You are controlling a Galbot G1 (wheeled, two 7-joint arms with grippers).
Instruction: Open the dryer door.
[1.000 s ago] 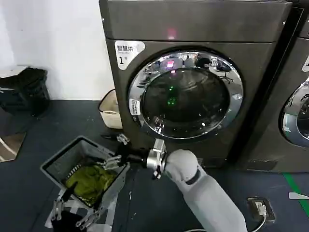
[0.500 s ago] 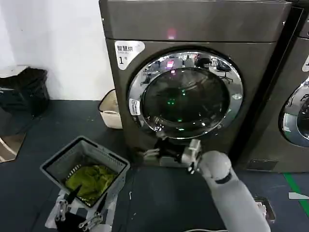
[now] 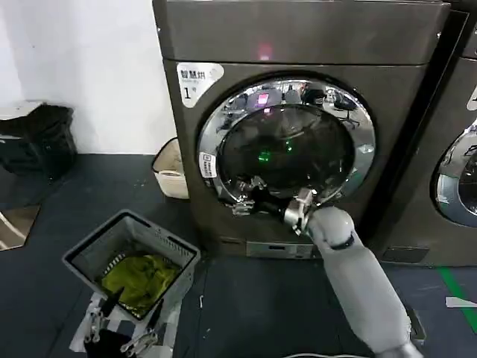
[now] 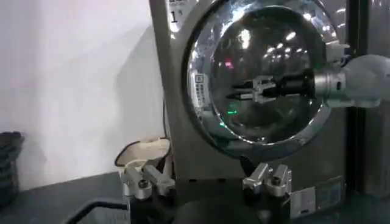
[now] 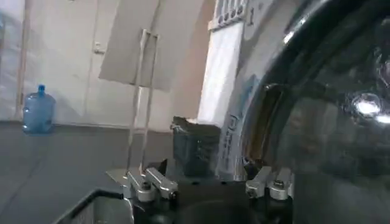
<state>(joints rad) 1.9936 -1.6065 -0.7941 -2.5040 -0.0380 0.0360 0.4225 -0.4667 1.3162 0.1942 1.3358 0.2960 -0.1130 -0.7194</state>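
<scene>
At the dryer door's (image 3: 287, 145) lower-left chrome rim, right pincer (image 3: 246, 195) spread.

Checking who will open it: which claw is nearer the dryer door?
Right. The right claw is up against the dryer door's lower-left chrome ring; the left claw hangs low by the floor, beside the basket.

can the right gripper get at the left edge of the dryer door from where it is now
Probably yes. The right gripper is open and already at the lower-left chrome rim of the dryer door, with nothing between them. The door looks shut. The left gripper waits low by the basket.
</scene>
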